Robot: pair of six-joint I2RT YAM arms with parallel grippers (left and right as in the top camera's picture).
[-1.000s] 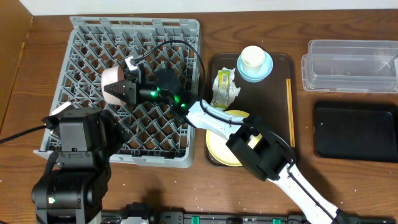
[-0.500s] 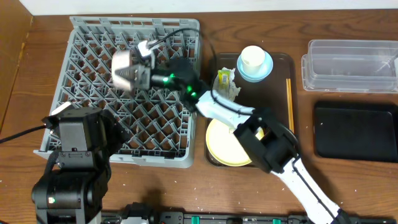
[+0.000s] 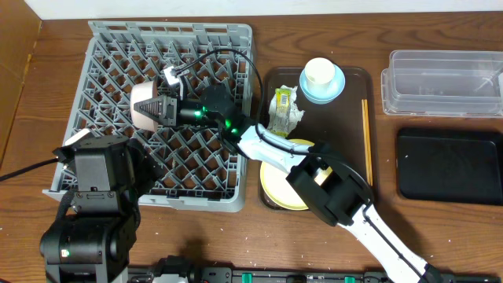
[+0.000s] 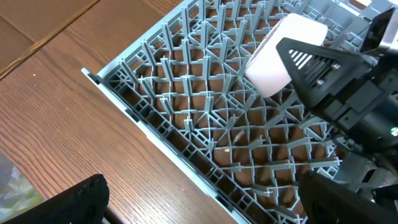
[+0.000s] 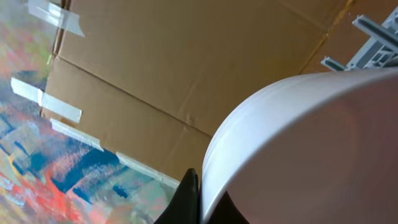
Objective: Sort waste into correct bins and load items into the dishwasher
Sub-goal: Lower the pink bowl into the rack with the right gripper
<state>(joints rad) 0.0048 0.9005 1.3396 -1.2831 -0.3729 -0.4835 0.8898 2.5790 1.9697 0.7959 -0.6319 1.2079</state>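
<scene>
The white bowl (image 3: 145, 106) is tipped on its side above the upper-middle cells of the grey dish rack (image 3: 110, 49), its rim pinched in the right gripper (image 3: 163, 108), which reaches across from the brown tray (image 3: 355, 77). On that tray sit the cream cup (image 3: 318, 73) inside the light blue bowl (image 3: 336, 86), the snack wrapper (image 3: 284, 110), the yellow plate (image 3: 275, 190) and the chopsticks (image 3: 365, 141). The clear tub (image 3: 440, 82) and black tub (image 3: 448, 165) lie far right. The left gripper (image 4: 205, 205) hangs near the rack's edge, fingers spread and empty.
</scene>
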